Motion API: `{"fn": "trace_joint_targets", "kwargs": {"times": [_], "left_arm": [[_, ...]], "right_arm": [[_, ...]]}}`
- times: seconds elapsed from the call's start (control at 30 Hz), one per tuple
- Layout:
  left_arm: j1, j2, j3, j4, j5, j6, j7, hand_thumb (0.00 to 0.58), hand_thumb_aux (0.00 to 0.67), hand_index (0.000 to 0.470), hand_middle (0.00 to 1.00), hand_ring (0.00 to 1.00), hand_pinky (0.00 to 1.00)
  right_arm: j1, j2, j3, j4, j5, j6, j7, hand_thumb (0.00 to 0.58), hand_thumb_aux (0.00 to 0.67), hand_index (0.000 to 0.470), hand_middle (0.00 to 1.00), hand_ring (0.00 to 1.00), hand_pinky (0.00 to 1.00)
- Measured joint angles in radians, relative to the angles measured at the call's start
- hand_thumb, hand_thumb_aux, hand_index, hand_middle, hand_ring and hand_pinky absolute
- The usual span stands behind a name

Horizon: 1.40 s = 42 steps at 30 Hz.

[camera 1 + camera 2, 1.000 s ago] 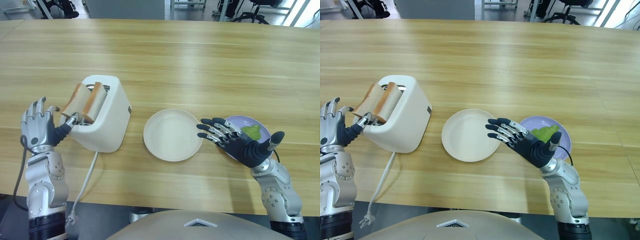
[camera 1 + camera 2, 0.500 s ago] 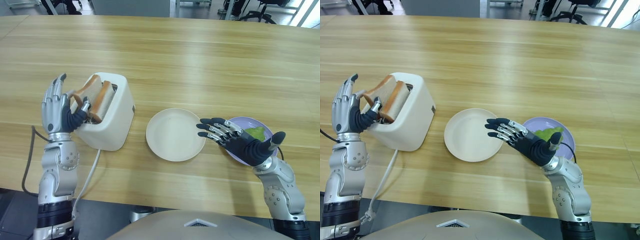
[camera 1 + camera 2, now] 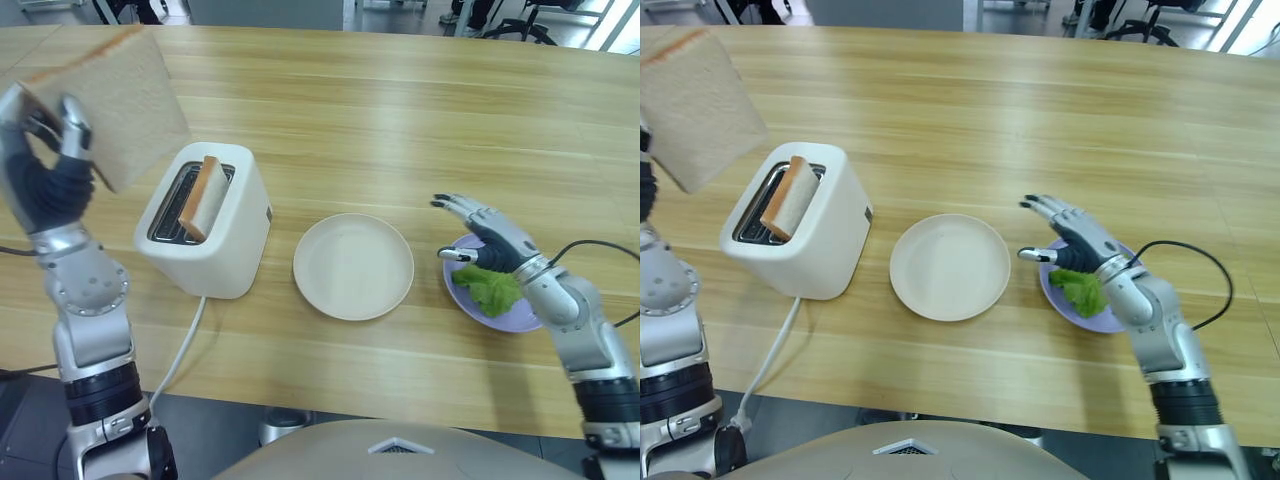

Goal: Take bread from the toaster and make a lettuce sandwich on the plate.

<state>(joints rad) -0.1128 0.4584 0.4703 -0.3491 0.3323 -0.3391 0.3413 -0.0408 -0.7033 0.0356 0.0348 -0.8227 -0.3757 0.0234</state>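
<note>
My left hand (image 3: 45,175) is raised high at the left, shut on a slice of bread (image 3: 115,100) held above and left of the white toaster (image 3: 215,235). A second slice (image 3: 203,192) leans in the toaster's slot. The cream plate (image 3: 353,266) lies bare at the table's middle. To its right a purple plate (image 3: 525,318) holds a green lettuce leaf (image 3: 492,289). My right hand (image 3: 485,235) hovers open just over that leaf, fingers spread toward the cream plate.
The toaster's white cord (image 3: 180,350) runs off the table's near edge. A black cable (image 3: 585,245) loops behind my right wrist. Wide bare wood stretches across the back of the table; chairs stand beyond the far edge.
My left hand has pulled one slice out of the toaster and lifted it high to the left. My right hand has drawn back from beside the cream plate to above the lettuce.
</note>
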Motion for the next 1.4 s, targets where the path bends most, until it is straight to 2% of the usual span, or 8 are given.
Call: {"fn": "trace_joint_targets", "kwargs": {"times": [0.37,0.97,1.1,1.2,1.23,1.27,1.3,1.4], "left_arm": [[0.028,-0.128,-0.385,-0.365,-0.205,0.236,-0.313,0.58,0.67,0.46,1.0,1.0,1.0],[-0.069,-0.15,-0.695,0.416,-0.111,0.394,-0.529,0.58,0.67,0.46,1.0,1.0,1.0],[-0.125,-0.166,-0.696,0.566,-0.071,0.368,-0.49,0.58,0.67,0.46,1.0,1.0,1.0],[-0.159,-0.187,-0.698,0.643,-0.052,0.353,-0.47,0.58,0.657,0.451,0.96,0.96,0.96],[-0.166,-0.193,-0.705,0.658,-0.05,0.351,-0.469,0.46,0.365,0.251,0.58,0.58,0.58],[-0.168,-0.196,-0.713,0.669,-0.04,0.35,-0.469,0.46,0.365,0.251,0.58,0.58,0.58],[-0.169,-0.197,-0.725,0.686,-0.025,0.35,-0.47,0.0,0.0,0.0,0.0,0.0,0.0],[-0.165,-0.195,-0.758,0.705,0.0,0.351,-0.486,0.0,0.0,0.0,0.0,0.0,0.0]], "right_arm": [[0.081,-0.171,0.08,0.032,-0.285,0.18,0.009,0.0,0.0,0.0,0.0,0.0,0.0],[0.116,-0.261,0.15,0.024,-0.215,0.18,0.244,0.014,0.008,0.005,0.0,0.0,0.0],[0.103,-0.256,0.164,0.036,-0.224,0.19,0.235,0.395,0.292,0.2,0.0,0.0,0.0],[0.082,-0.242,0.174,0.042,-0.229,0.192,0.21,0.508,0.434,0.298,0.0,0.0,0.0],[0.08,-0.242,0.177,0.044,-0.232,0.193,0.203,0.54,0.494,0.339,0.0,0.0,0.0],[0.077,-0.242,0.181,0.045,-0.235,0.196,0.197,0.54,0.494,0.339,0.0,0.0,0.0],[0.073,-0.242,0.187,0.047,-0.24,0.197,0.192,0.58,0.67,0.46,0.0,0.0,0.0],[0.067,-0.241,0.205,0.073,-0.255,0.201,0.173,0.58,0.67,0.46,0.0,0.0,0.0]]}}
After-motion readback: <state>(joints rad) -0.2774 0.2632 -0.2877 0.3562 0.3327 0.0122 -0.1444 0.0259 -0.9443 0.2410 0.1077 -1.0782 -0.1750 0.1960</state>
